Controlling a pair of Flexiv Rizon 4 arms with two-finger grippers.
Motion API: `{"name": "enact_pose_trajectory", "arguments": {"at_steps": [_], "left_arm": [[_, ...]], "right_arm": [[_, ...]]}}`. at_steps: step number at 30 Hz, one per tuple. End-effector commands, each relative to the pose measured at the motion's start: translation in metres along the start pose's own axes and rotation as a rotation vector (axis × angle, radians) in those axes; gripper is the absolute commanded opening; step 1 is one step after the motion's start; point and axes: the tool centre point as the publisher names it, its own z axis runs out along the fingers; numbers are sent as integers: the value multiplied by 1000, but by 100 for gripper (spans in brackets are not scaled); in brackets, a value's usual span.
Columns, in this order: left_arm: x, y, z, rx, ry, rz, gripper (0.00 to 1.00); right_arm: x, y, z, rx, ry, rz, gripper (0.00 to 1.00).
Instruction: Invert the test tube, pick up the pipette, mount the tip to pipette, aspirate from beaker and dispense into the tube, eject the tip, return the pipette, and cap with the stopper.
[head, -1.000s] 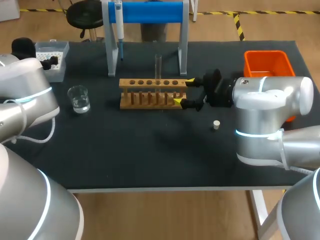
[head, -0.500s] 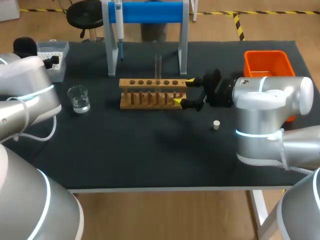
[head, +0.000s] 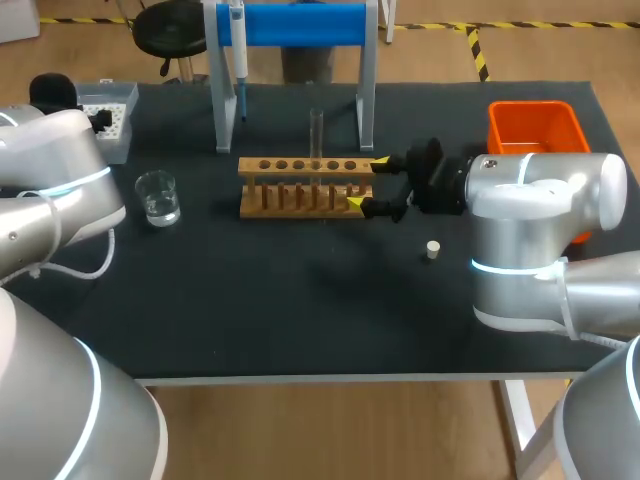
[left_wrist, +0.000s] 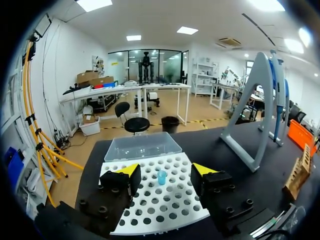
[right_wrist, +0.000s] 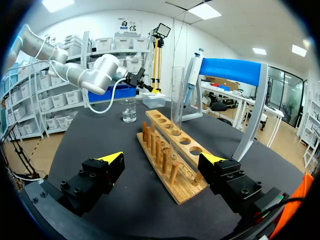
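Note:
A clear test tube (head: 316, 131) stands upright in the wooden rack (head: 305, 187). My right gripper (head: 368, 183) is open, its fingers on either side of the rack's right end (right_wrist: 172, 170) without touching it; the tube (right_wrist: 177, 95) rises ahead of it. The pipette (head: 238, 52) hangs on the blue-topped stand (head: 300, 25). My left gripper (left_wrist: 165, 170) is open over the white tip box (left_wrist: 150, 200). A single blue tip (left_wrist: 161, 177) stands between its fingers, untouched. The beaker (head: 158, 197) sits left of the rack. The small stopper (head: 432, 250) lies right of it.
An orange bin (head: 535, 125) stands at the back right, behind my right arm. The tip box (head: 110, 110) is at the back left corner. The stand's legs (head: 222, 110) flank the space behind the rack. Open black table lies in front.
My left arm has shifted slightly toward the back over the tip box. The right arm, rack and tube have not moved.

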Motion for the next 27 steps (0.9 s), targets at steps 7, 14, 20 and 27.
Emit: {"name": "enact_pose_trajectory", "arguments": {"at_steps": [7, 14, 20, 27], "left_arm": [[0, 0, 5, -5, -11, -3, 63], [-1, 0, 7, -5, -16, -3, 62], [-1, 1, 9, -8, -14, -4, 58], [-2, 2, 11, -13, -15, -8, 49]], "right_arm": [[0, -1, 0, -3, -1, 0, 100], [0, -1, 0, -3, -1, 0, 100], [0, -1, 0, -3, -1, 0, 100], [0, -1, 0, -3, -1, 0, 100]]}}
